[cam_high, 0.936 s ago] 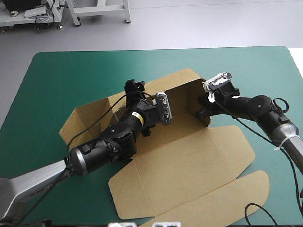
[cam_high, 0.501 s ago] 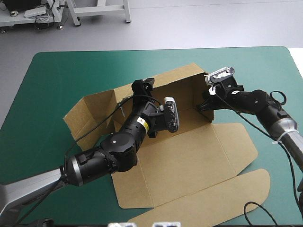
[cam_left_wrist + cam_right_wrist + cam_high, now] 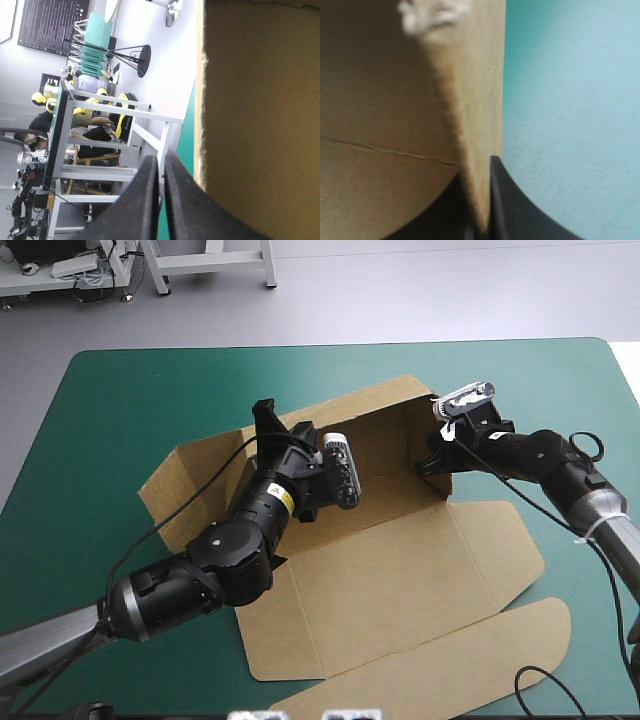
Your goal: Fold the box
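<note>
The brown box [image 3: 400, 580] lies open on the teal-green cover [image 3: 120, 400], its back wall [image 3: 370, 430] and right wall raised. My left gripper [image 3: 265, 412] is at the back wall's top edge near its left end. In the left wrist view its black fingers [image 3: 161, 159] are shut, the board [image 3: 260, 125] standing beside them, not between them. My right gripper [image 3: 428, 462] is shut on the right wall near the back corner. The right wrist view shows that wall's edge [image 3: 475, 125] pinched between the fingers of the right gripper [image 3: 477, 167].
The lid panel with its rounded flap [image 3: 480, 660] lies flat toward the table's front right. A left side flap [image 3: 190, 480] stands half raised. Bare cover runs along the far edge and the left side.
My left gripper has shut and risen at the back wall's top edge. The right gripper keeps its hold; the box turned slightly earlier and has since stayed put.
</note>
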Motion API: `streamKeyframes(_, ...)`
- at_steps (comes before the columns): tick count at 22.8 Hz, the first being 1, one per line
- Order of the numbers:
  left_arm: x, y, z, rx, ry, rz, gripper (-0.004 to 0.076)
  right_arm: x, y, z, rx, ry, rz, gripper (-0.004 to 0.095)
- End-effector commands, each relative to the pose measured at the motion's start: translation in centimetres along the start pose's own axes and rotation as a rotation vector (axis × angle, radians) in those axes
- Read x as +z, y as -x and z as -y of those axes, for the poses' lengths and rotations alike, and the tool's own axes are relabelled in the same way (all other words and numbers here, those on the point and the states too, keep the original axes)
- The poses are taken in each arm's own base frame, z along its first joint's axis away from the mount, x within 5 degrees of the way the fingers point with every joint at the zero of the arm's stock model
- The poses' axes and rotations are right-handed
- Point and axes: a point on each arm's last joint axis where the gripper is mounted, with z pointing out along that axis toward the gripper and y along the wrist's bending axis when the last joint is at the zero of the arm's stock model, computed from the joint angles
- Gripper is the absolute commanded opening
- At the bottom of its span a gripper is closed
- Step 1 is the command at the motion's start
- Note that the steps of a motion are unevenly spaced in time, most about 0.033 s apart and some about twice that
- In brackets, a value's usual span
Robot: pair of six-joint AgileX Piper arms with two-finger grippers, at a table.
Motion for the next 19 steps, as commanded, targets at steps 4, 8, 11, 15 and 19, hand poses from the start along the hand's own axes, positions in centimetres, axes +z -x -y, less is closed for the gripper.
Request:
streamKeyframes(4,-3.6,-2.5,-6.1,-0.35,0.018,-0.017,0.0013,-2.0,2.2,-0.1,0.02,-0.011,0.096,-0.0018)
streamKeyframes(8,-3.7,-5.6,-8.3,-0.466,-0.066,-0.106,0.0014,-2.0,1.9,-0.2,0.027,0.004,0.066,-0.0018)
streamKeyframes(11,-3.5,-8.3,-9.7,-0.586,-0.1,-0.216,0.0014,-2.1,1.5,-0.4,0.028,0.011,0.024,-0.0018)
streamKeyframes(15,-3.4,-10.9,-10.9,-0.737,-0.09,-0.287,0.0014,-2.5,1.8,-0.4,0.037,0.019,-0.025,-0.0018)
streamKeyframes(19,-4.5,-14.4,-11.3,-0.828,-0.103,-0.456,0.0013,-4.4,3.6,-0.6,0.034,0.033,-0.127,-0.0018)
